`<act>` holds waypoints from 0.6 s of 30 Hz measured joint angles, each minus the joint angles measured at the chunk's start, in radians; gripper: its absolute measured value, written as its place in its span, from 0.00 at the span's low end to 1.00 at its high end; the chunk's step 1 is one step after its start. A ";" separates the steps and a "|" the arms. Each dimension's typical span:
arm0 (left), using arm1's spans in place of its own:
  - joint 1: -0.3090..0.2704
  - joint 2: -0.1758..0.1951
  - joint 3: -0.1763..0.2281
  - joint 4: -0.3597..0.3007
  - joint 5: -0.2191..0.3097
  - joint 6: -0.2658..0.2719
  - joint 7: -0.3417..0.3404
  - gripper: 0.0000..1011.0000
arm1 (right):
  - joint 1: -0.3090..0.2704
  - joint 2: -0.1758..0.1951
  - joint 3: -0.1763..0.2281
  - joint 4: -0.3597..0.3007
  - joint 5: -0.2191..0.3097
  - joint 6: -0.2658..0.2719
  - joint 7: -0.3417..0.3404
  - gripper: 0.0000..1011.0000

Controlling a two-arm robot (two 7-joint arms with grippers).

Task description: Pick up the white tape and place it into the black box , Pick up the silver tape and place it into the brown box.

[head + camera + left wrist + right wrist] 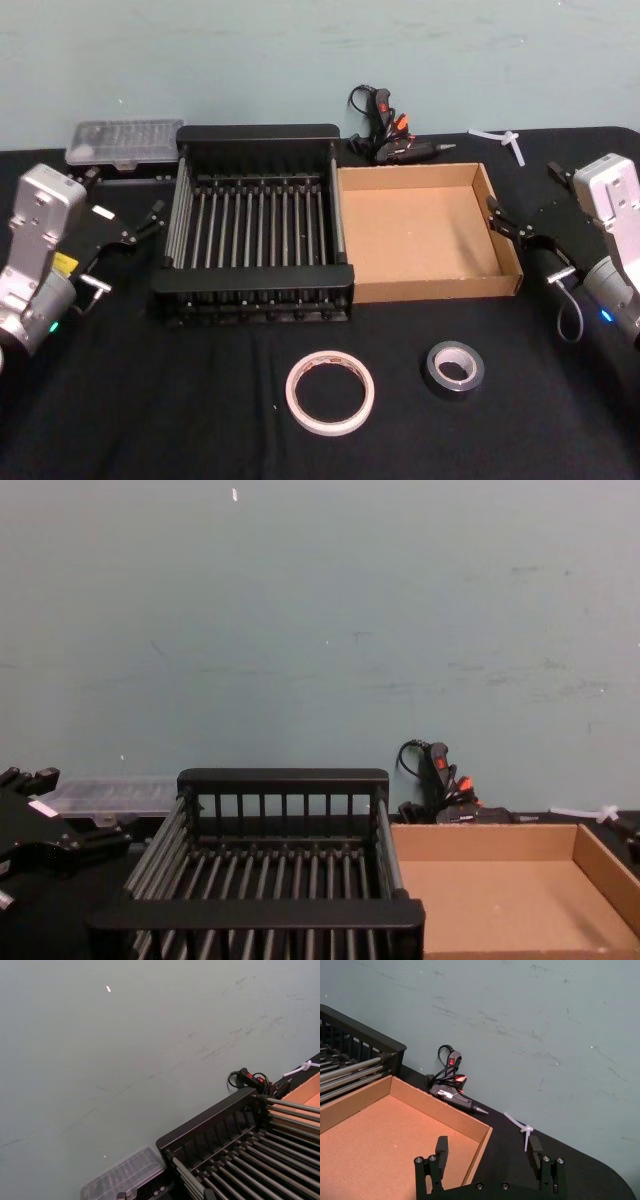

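Head view: glue gun (392,140) behind brown box (420,290); right gripper (528,240) open, left gripper (135,228) open.

Dim, even, greenish light — soft shadows, no glare, slightly grainy throughout.

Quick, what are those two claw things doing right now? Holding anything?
Left gripper: open, holding nothing.
Right gripper: open, holding nothing.
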 joint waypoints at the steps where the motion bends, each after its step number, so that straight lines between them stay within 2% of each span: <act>1: 0.000 0.000 0.000 0.000 0.000 0.000 0.000 0.99 | 0.000 0.000 0.000 0.000 0.000 0.000 0.000 0.99; 18: 0.000 0.000 0.000 0.000 0.000 0.000 0.000 0.99 | 0.000 0.000 0.000 0.000 0.000 0.000 0.000 0.99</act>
